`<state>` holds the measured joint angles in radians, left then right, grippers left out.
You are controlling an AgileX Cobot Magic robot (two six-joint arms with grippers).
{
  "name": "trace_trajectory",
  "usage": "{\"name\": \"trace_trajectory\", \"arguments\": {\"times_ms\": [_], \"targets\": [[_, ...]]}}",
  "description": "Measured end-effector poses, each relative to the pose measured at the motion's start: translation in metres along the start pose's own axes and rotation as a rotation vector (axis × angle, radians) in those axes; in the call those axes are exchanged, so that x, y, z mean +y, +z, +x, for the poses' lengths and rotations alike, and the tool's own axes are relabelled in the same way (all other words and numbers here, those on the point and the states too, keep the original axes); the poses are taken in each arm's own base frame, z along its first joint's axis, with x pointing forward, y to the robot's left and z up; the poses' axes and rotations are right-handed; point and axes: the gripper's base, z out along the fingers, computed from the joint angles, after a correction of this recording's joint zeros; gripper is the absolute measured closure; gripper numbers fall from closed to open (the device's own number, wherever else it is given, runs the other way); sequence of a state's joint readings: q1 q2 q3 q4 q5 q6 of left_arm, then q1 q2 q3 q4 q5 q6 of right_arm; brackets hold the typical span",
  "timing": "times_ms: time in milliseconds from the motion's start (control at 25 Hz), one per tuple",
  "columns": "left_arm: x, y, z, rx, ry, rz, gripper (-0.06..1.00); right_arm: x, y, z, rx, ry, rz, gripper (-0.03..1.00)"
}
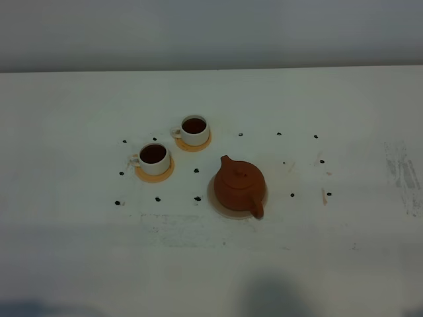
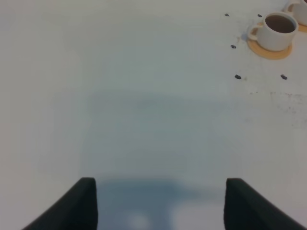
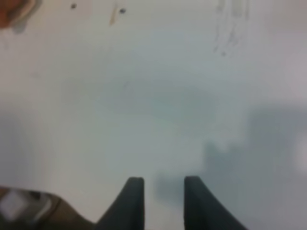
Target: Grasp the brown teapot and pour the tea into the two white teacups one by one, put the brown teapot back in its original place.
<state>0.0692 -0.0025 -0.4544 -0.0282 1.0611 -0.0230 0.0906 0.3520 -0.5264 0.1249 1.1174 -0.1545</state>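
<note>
Nearest the camera in the high view, the white table [image 1: 79, 264] lies bare apart from faint shadows at its front edge, and neither arm shows there. The left hand [image 2: 160, 203] hangs above plain tabletop with its two dark fingers [image 2: 81, 206] spread wide and nothing between them, so it is released. The right hand [image 3: 163, 203] also hovers over bare table, its fingers [image 3: 132, 203] separated only by a narrow gap and gripping nothing. Farther in, just right of centre, the brown teapot [image 1: 239, 185] stands upright on the pale beige coaster [image 1: 213, 197], whose rim shows around its base; the lid with its knob is on. One projection points toward 5 o'clock and the other toward 11 o'clock. At about 10 o'clock from the teapot, the nearer white teacup [image 1: 154, 158] rests on its orange-tan coaster [image 1: 165, 176], dark tea inside and its small handle pointing to 9 o'clock. Beyond it, at roughly 11 o'clock from the teapot, the farther white teacup [image 1: 195, 130] sits on its own orange-tan coaster [image 1: 192, 146], likewise filled. Small black dots [image 1: 197, 198] mark the table around the cups and to the teapot's right.
</note>
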Motion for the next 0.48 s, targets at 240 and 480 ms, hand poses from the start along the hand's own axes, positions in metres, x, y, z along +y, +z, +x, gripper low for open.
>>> {"name": "trace_trajectory", "arguments": {"times_ms": [240,480], "targets": [[0.000,0.000,0.000,0.000,0.000,0.000,0.41,0.001,-0.014,0.010,-0.115,0.040,0.063,0.77],[0.000,0.000,0.000,0.000,0.000,0.000,0.41,0.004,-0.025,0.020,-0.213,0.041,0.102,0.77]]}}
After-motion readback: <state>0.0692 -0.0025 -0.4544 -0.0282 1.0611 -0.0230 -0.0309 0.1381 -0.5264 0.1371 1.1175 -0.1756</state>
